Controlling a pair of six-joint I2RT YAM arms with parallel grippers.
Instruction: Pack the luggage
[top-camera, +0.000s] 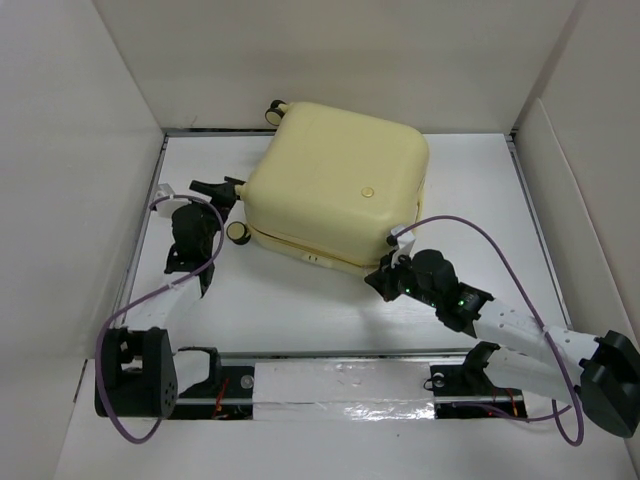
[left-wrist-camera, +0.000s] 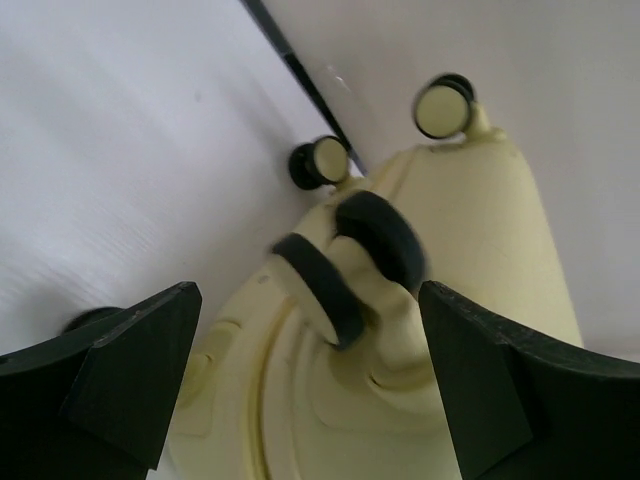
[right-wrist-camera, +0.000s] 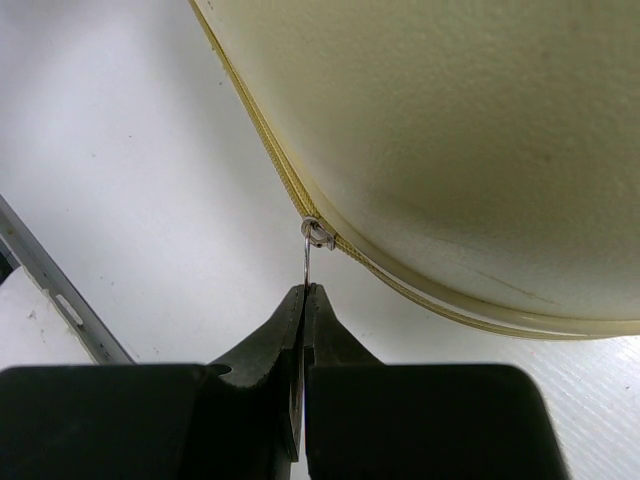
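The luggage is a pale-yellow hard-shell suitcase lying closed on the white table. My right gripper is at its near right corner, shut on the thin metal zipper pull that hangs from the slider on the zipper seam. My left gripper stands open at the suitcase's left end. Its two black fingers are spread wide on either side of a blurred caster wheel and touch nothing. Two more wheels show farther along.
White walls box in the table on the left, back and right. A metal rail with the arm bases runs along the near edge. Purple cables loop off both arms. Bare table lies in front of the suitcase.
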